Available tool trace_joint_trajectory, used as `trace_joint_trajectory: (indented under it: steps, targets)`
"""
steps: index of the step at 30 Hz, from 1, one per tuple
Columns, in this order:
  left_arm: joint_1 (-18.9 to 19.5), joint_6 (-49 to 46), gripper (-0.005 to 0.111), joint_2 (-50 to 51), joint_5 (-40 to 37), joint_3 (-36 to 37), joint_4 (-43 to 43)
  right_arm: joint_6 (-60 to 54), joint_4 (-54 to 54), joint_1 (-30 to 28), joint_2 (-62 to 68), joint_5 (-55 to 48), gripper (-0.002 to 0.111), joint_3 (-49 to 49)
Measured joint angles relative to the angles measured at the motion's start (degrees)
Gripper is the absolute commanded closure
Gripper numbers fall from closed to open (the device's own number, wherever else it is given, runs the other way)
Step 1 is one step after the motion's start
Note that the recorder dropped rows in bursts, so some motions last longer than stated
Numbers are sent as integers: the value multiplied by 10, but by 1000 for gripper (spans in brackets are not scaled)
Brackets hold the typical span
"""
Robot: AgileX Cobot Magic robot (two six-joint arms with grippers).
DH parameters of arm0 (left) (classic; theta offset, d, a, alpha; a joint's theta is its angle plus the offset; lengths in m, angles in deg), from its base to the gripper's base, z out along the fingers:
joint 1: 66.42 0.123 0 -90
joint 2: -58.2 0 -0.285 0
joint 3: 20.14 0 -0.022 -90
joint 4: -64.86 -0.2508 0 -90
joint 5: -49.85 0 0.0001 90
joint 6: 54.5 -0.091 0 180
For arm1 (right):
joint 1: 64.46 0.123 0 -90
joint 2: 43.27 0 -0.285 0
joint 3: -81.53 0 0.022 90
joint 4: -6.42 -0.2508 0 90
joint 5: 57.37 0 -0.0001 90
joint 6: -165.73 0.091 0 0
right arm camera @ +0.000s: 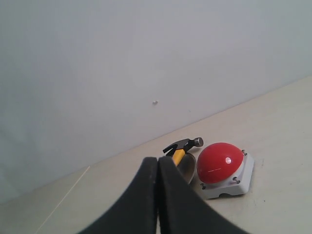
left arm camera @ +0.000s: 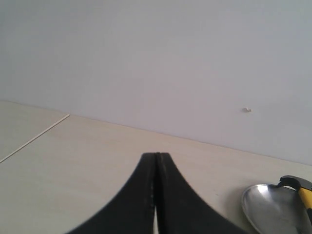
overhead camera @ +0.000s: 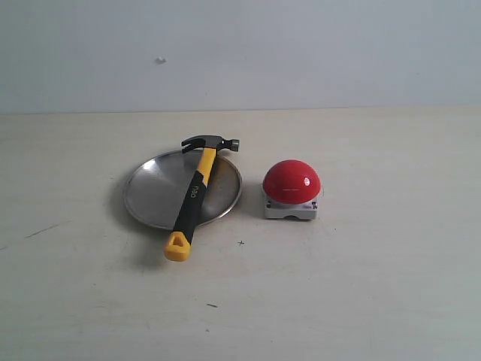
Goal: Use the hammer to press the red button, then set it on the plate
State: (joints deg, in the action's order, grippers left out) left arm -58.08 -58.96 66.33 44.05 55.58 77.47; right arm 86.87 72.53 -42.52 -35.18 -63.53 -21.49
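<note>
The hammer (overhead camera: pixel 197 194) lies across the plate (overhead camera: pixel 154 188), its dark head at the far rim and its yellow looped end resting on the table in front. Right of the plate sits the red button (overhead camera: pixel 291 181) on its grey base. Neither arm shows in the exterior view. My left gripper (left arm camera: pixel 156 156) is shut and empty, well away from the plate (left arm camera: pixel 268 207) and the hammer's head (left arm camera: pixel 296 182). My right gripper (right arm camera: pixel 158 160) is also shut and empty, with the hammer's head (right arm camera: pixel 184 144) and the red button (right arm camera: pixel 219 163) beyond it. Its fingers hide most of the plate.
A pale wooden tabletop (overhead camera: pixel 361 286) carries everything, ending at a plain light wall (overhead camera: pixel 301 53) behind. A thin seam line (left arm camera: pixel 34 139) crosses the table in the left wrist view.
</note>
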Motion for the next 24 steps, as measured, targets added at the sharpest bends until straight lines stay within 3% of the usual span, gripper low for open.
trace_joint_trajectory:
  steps: [5,10,13,18,24]
  targets:
    - [0,0,107,0,0,0,0,-39,23,-39,0,1,108,0]
    - [0,0,107,0,0,0,0,-117,40,-234,0,-11,108,0]
    - [0,0,107,0,0,0,0,-142,41,-302,0,-14,108,0]
    - [0,0,107,0,0,0,0,-161,41,-309,0,2,108,0]
    - [0,0,107,0,0,0,-1,-178,41,-309,0,109,108,0]
